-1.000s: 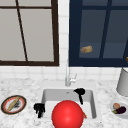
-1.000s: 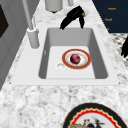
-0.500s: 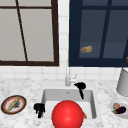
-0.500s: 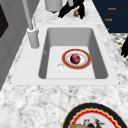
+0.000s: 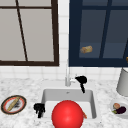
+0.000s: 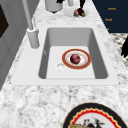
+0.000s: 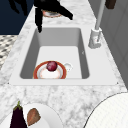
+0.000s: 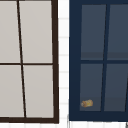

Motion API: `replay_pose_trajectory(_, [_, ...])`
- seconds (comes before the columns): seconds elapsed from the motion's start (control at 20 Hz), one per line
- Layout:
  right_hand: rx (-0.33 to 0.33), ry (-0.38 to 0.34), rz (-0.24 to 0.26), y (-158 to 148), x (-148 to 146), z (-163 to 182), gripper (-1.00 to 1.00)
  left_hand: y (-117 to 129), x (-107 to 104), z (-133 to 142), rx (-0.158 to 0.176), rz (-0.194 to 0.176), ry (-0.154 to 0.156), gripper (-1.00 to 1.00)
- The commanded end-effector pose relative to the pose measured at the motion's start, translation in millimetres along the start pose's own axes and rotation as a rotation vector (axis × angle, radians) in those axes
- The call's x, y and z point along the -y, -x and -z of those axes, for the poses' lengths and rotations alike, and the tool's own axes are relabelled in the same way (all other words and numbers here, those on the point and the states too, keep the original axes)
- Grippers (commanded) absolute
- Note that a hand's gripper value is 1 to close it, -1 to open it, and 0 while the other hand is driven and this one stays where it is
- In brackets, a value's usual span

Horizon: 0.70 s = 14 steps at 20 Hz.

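While right hand (image 5: 81,80) hovers beside the faucet (image 5: 67,75), its fingers (image 5: 82,89) point downward.

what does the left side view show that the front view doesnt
Left side view alone: inside the sink, a red-rimmed plate holding a dark red fruit, with the drain beside it.

Front view alone: a red ball covering the basin floor, the left hand at the sink's left edge, the right hand by the faucet, and both glass-door cabinets.

Shared: sink, faucet, marble counter, patterned plate, pot, vegetable plate.
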Motion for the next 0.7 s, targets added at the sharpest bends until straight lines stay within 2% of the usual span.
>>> replay_pose_trajectory(0.0, [-0.011, 0.049, -0.036, 0.5, 25.3, -8.2, -1.0, 0.0, 0.0, 0.0, 0.0, 0.0, 0.0, 0.0])
replay_pose_trajectory(0.3, [-0.012, 0.085, -0.039, -3.9, 37.3, 9.3, -1.0, 0.0, 0.0, 0.0, 0.0, 0.0, 0.0, 0.0])
replay_pose_trajectory(0.45, [-0.007, 0.075, -0.029, -6.1, 42.2, 26.9, -1.0, 0.0, 0.0, 0.0, 0.0, 0.0, 0.0, 0.0])
replay_pose_trajectory(0.55, [-0.006, 0.046, -0.016, -0.8, 46.0, 44.4, -1.0, 0.0, 0.0, 0.0, 0.0, 0.0, 0.0, 0.0])
replay_pose_trajectory(0.65, [0.007, -0.013, -0.002, 2.6, 43.6, 57.7, -1.0, 0.0, 0.0, 0.0, 0.0, 0.0, 0.0, 0.0])
